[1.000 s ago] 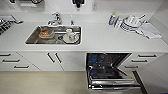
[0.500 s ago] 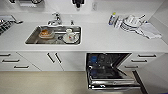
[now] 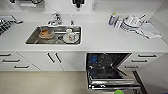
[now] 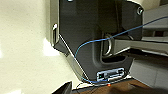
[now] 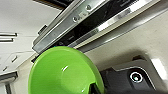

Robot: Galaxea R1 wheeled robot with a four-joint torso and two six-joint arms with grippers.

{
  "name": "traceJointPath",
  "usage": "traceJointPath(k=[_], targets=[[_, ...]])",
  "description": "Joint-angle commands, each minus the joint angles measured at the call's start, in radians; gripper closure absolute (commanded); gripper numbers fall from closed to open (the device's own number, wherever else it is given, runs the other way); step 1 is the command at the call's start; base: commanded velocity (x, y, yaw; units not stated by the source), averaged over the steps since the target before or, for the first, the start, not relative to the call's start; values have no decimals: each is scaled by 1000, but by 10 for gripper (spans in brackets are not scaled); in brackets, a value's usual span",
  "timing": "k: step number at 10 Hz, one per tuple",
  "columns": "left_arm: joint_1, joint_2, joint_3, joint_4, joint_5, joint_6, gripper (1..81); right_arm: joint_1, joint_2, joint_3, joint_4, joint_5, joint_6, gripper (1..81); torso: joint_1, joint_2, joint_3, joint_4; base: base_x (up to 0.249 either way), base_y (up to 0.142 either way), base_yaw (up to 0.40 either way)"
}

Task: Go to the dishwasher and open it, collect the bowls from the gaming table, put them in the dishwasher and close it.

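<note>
The dishwasher (image 3: 110, 71) stands open under the white countertop (image 3: 100, 37), its door (image 3: 113, 83) dropped flat towards the robot and dark racks showing inside, something blue among them. In the right wrist view the steel edge of that door (image 5: 82, 22) runs across the frame, and a bright green bowl (image 5: 63, 71) sits large just beside it — a dark part of the right gripper shows against the bowl's rim, so the bowl appears to be held there, though the fingers themselves cannot be made out. The head view catches a sliver of the same green bowl (image 3: 119, 92) at its lower edge, just in front of the open door.

Left of the dishwasher, white cabinet doors (image 3: 53, 60) and drawers (image 3: 10, 61) sit below a steel sink (image 3: 53, 35) that holds a cup on a saucer (image 3: 70, 37) and an orange item in a dish (image 3: 45, 33). A tap (image 3: 57, 18) rises behind it. Plates (image 3: 131, 22) and a cloth (image 3: 150, 31) lie on the counter to the right.

The left wrist view shows the robot's own dark body, a blue cable (image 4: 100, 41) and pale floor (image 4: 25, 50) — whether the left gripper is wide or narrow cannot be told.
</note>
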Motion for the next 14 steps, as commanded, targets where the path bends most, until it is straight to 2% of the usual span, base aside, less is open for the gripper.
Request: traceJointPath(k=[1, 3, 6, 7, 8, 10, 12, 14], targets=[[195, 209, -284, 61, -201, 4, 10, 177, -20, -3, 6, -57, 75, 811, 0, 0, 0, 0, 0, 0, 0], [264, 288, -360, 61, -236, 4, 10, 250, 21, -60, 5, -58, 126, 811, 0, 0, 0, 0, 0, 0, 0], [330, 407, -425, 125, -219, 6, 10, 355, 126, -160, 5, -120, 172, 811, 0, 0, 0, 0, 0, 0, 0], [346, 445, -444, 156, -196, 6, 10, 381, 168, -227, 8, -124, 214, 811, 0, 0, 0, 0, 0, 0, 0], [353, 497, -475, 188, -136, 6, 10, 400, 217, -299, 9, -124, 236, 811, 0, 0, 0, 0, 0, 0, 0], [355, 550, -507, 194, -23, 6, 10, 431, 293, -397, 9, -150, 255, 811, 0, 0, 0, 0, 0, 0, 0], [369, 561, -507, 197, -17, 6, 10, 461, 339, -462, 9, -163, 265, 811, 0, 0, 0, 0, 0, 0, 0], [373, 582, -507, 203, 12, 23, 10, 491, 348, -483, 9, -189, 276, 811, 0, 0, 0, 0, 0, 0, 0]])
